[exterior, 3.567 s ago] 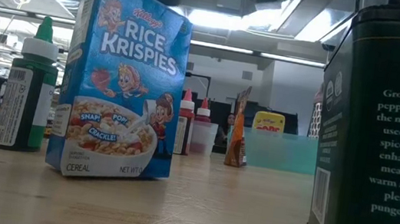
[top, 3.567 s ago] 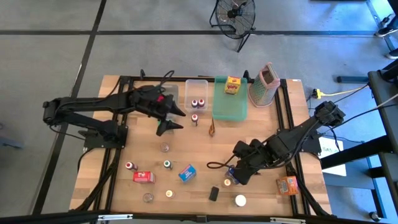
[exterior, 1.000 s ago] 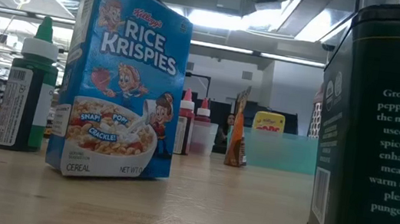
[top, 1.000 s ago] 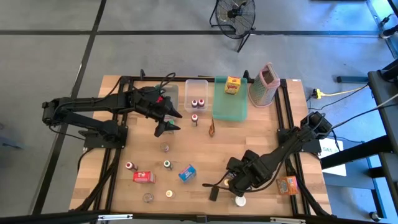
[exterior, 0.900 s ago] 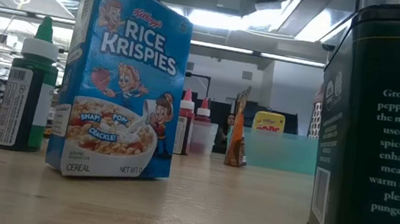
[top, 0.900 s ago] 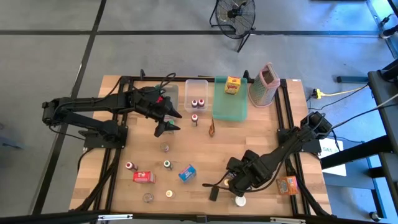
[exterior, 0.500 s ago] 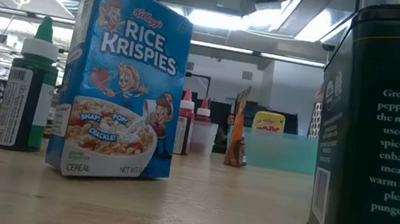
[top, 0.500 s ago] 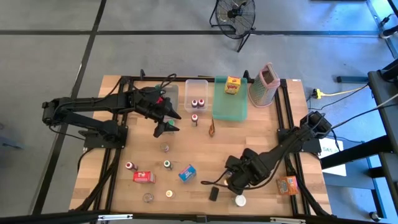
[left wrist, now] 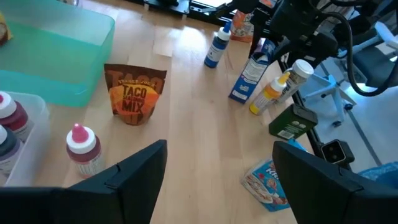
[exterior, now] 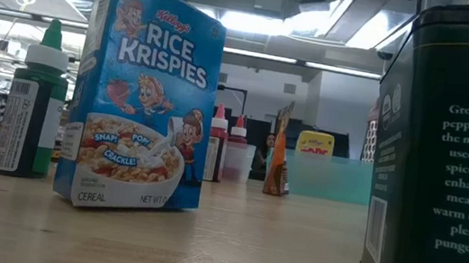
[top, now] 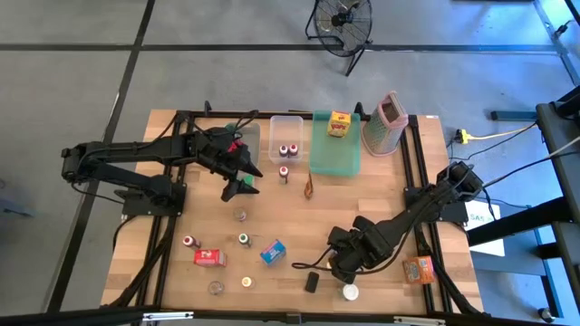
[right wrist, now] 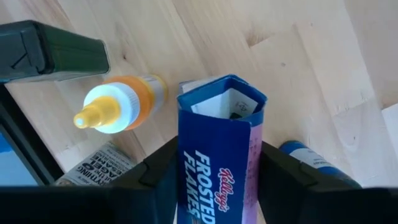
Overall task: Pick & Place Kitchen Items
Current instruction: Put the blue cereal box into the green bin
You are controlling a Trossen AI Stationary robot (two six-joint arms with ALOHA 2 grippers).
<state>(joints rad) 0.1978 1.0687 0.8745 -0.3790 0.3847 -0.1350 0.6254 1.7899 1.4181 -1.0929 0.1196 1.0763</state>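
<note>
The right gripper (right wrist: 217, 180) stands low over the near part of the table (top: 381, 195), its two dark fingers (right wrist: 163, 171) pressed against the two sides of a small blue Frosted Flakes box (right wrist: 219, 149), so it is clamped on that box. In the high view this gripper (top: 337, 263) sits near the front edge, with the box hidden under it. Just beside the held box lies an orange-yellow bottle with a white cap (right wrist: 121, 106), and beyond that bottle a dark green pepper tin (right wrist: 53, 50); a blue-capped bottle (right wrist: 311, 158) peeks out on the box's other side. Near this gripper in the high view are a white round lid (top: 350, 292) and an orange box (top: 419, 269) toward the table's right edge.

Farther off to the gripper's left stand a blue Rice Krispies box (top: 272, 251), a green-capped bottle (top: 244, 239), a red box (top: 209, 257) and a red-capped bottle (top: 189, 242).

The left gripper (top: 243, 178) hovers over the far half of the table, well apart from the right one, with its fingers (left wrist: 134, 171) spread wide and nothing between them. Ahead of it stand a pink-capped bottle (left wrist: 82, 146) and a taco mix packet (left wrist: 132, 93). Beyond these are a clear bin (top: 288, 122) holding two dark bottles, a green tray (top: 335, 158) with a yellow box (top: 340, 124) in it, and the pinkish box grater (top: 388, 122).
</note>
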